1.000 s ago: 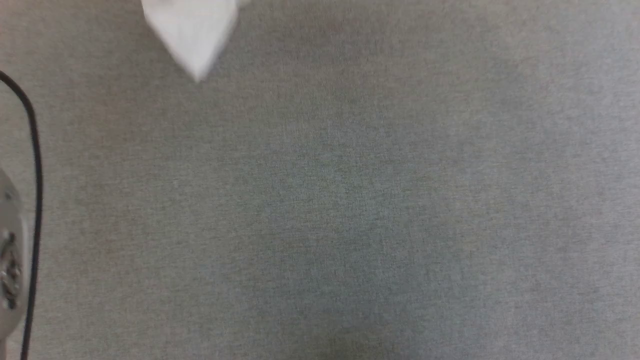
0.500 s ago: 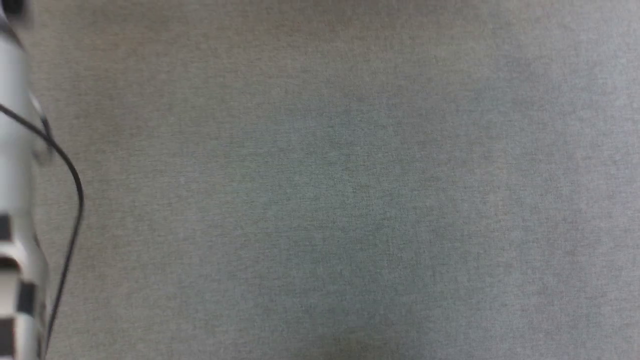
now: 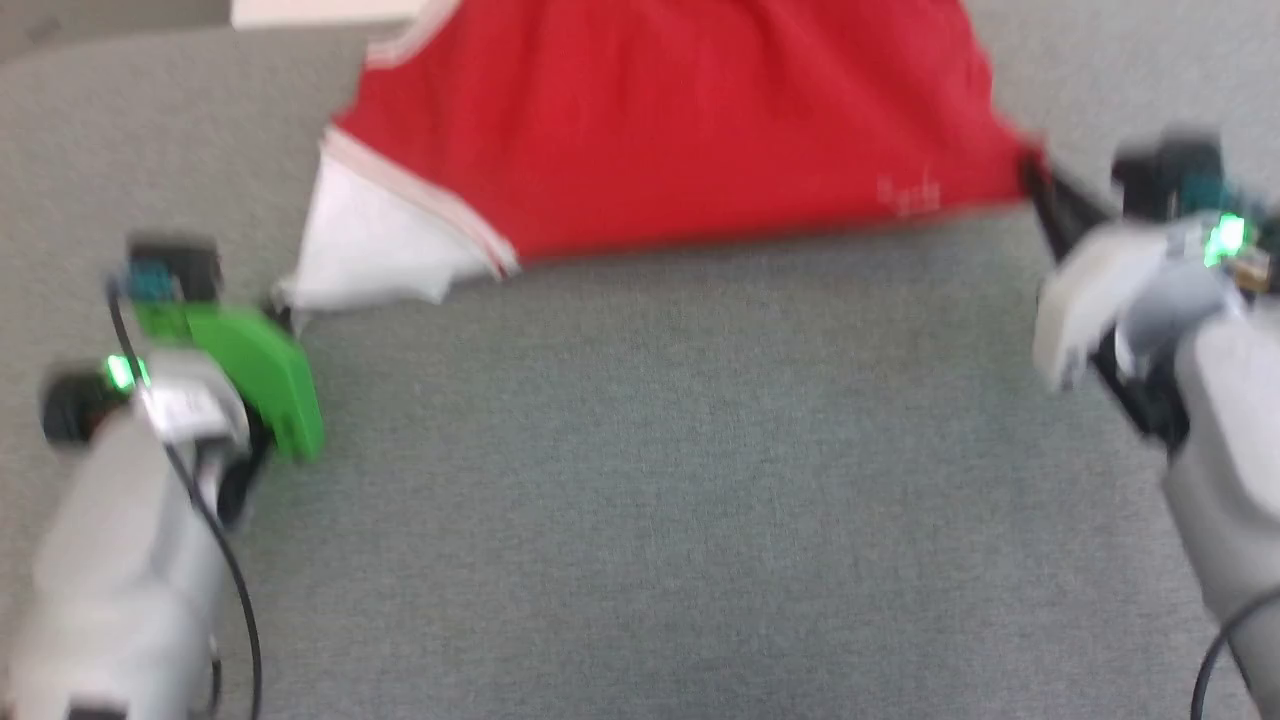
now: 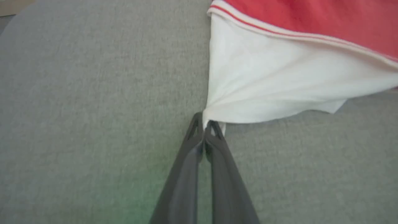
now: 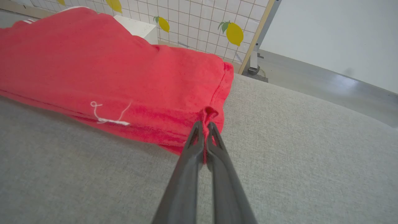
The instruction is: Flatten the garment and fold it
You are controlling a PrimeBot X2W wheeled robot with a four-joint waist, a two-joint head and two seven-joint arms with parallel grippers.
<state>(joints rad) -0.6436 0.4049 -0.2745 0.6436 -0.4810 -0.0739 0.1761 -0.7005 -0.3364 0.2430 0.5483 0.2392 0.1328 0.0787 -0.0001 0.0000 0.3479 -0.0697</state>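
The garment (image 3: 680, 130) is stretched sideways across the far part of a grey cloth-covered surface (image 3: 640, 480), held at both ends. The left gripper (image 4: 205, 124) has its two dark fingers pressed together on the corner of the white sleeve (image 4: 273, 81), which fans out from the pinch up to the red-and-white stripe trim (image 4: 279, 34). The right gripper (image 5: 203, 127) is clamped on a bunched corner of the red hem, beside a loose white thread (image 5: 105, 116) on the cloth. The head view is blurred; a green cover (image 3: 260, 380) and a black cable (image 3: 235, 600) show on the left arm. Behind the garment stand a white box (image 5: 140, 28), a tiled panel with lemon pictures (image 5: 202, 21) and its metal post (image 5: 258, 40) on a grey floor (image 5: 311, 81).
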